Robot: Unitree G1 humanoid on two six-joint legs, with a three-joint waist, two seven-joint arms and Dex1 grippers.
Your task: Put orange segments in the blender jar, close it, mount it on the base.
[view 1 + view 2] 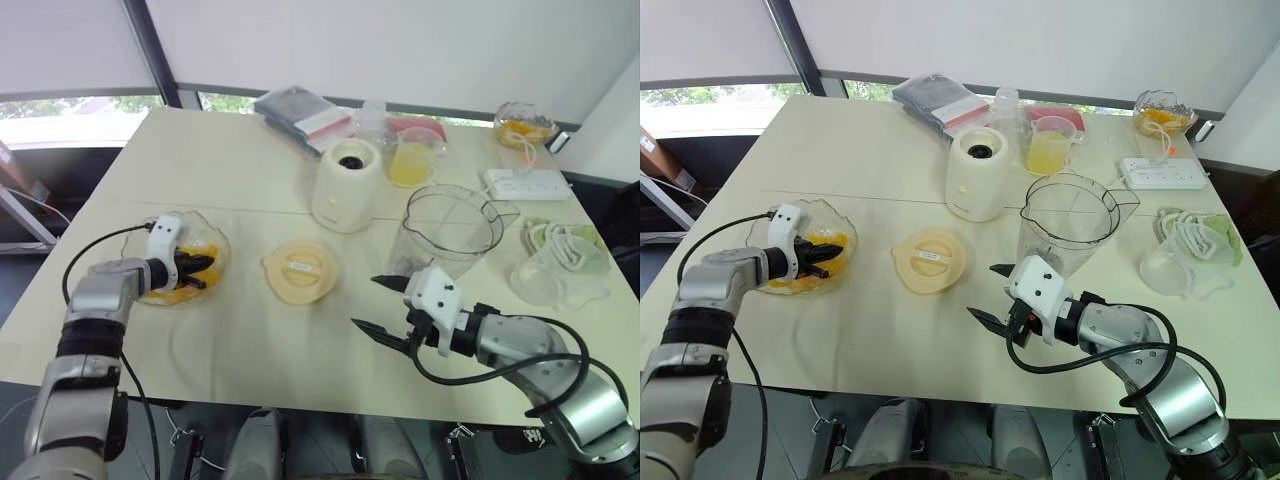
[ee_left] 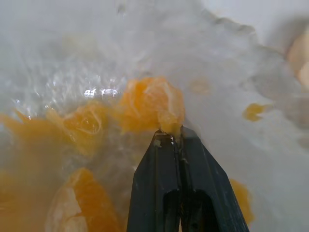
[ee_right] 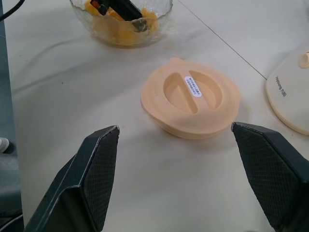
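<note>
A glass bowl of orange segments sits at the table's left. My left gripper reaches into it, shut, its tips pinching the edge of one orange segment. The peach lid lies flat in the middle of the table. Behind it to the right stands the clear blender jar, uncovered, and the cream base stands beside it at centre back. My right gripper hovers low near the front edge, partly open and pointing at the lid, with nothing between its fingers.
A measuring cup of yellow juice and a dark bag stand behind the base. At the back right are a white power strip and a second glass bowl. A clear container with cloth sits at the right edge.
</note>
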